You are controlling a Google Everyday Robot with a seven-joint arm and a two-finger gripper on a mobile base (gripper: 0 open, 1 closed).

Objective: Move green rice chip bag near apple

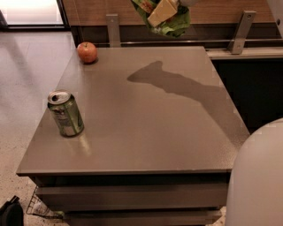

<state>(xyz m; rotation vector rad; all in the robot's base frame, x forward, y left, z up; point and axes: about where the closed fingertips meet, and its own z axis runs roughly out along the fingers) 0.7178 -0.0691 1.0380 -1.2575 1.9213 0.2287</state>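
Observation:
The green rice chip bag point(173, 23) hangs at the top of the camera view, high above the table's far edge, partly cut off by the frame. My gripper point(162, 11) is shut on the bag; one tan finger point(161, 12) lies across its front. The apple point(87, 52) sits on the table's far left corner, well to the left of and below the bag. The bag's shadow falls on the tabletop's middle right.
A green soda can point(65, 113) stands upright near the left edge of the grey table point(146, 132). A wooden wall with metal brackets point(241, 31) runs behind. A white part of the robot point(261, 176) fills the lower right corner.

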